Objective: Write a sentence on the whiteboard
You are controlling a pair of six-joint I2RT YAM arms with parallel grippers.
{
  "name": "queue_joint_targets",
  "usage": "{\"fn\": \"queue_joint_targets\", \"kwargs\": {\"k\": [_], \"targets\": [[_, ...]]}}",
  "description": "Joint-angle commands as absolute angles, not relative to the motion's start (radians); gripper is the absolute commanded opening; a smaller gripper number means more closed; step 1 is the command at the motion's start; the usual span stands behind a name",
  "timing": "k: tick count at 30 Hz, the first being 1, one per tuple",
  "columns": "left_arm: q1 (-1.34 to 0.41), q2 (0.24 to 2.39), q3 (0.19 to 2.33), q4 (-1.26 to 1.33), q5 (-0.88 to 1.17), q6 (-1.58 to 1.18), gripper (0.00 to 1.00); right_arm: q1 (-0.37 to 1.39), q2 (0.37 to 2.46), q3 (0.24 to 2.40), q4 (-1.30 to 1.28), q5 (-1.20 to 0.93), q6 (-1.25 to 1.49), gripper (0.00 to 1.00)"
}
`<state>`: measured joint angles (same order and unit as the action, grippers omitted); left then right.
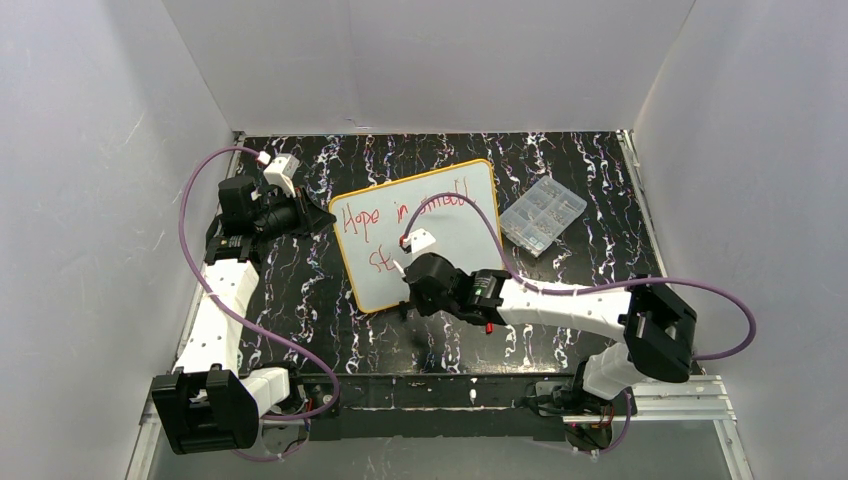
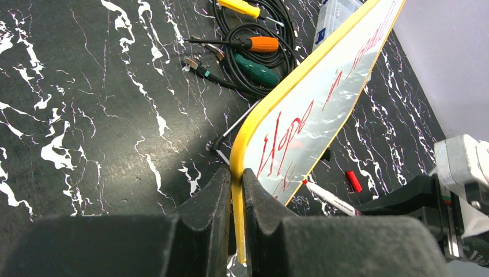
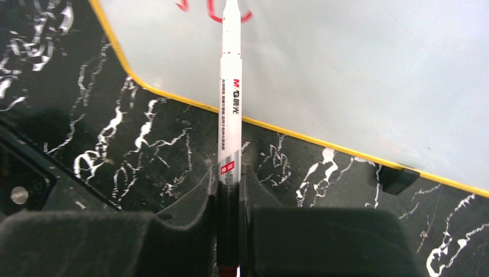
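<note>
Lettering (image 1: 398, 216) in red is showing on the whiteboard (image 1: 455, 238), which is sitting mid-worktop (image 1: 300, 290) with a parts box (image 1: 542, 212) just beside its right edge. The top line is reading "Hope in small", and only a couple of strokes are starting the second. Writing is, by my judgement, the step in hand, with the last word barely begun. The marker (image 3: 230, 98) is pointing its tip at those lower strokes, seemingly touching the board. The right pincer (image 3: 229, 176) is gripping the marker's barrel, jaws narrowed tight on it. The left pincer (image 2: 235, 173) is clamping the board's yellow rim near its far-left corner, bracing it. Next, the right arm is needing small, steady strokes running rightward at light pressure, with the left bracing firmly.
</note>
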<state>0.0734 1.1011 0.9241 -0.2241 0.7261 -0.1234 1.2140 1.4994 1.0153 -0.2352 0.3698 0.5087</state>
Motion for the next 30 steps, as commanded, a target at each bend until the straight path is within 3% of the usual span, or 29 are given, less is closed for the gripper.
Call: {"fn": "queue_joint_targets", "kwargs": {"k": [1,30], "targets": [[0.060,1.073,0.920,-0.222,0.776,-0.121,0.00,1.245,1.497,1.038,-0.177,0.333,0.447,0.01],[0.058,1.071,0.919,-0.224,0.773,-0.121,0.00,1.259,1.616,1.105,-0.198,0.397,0.457,0.01]]}}
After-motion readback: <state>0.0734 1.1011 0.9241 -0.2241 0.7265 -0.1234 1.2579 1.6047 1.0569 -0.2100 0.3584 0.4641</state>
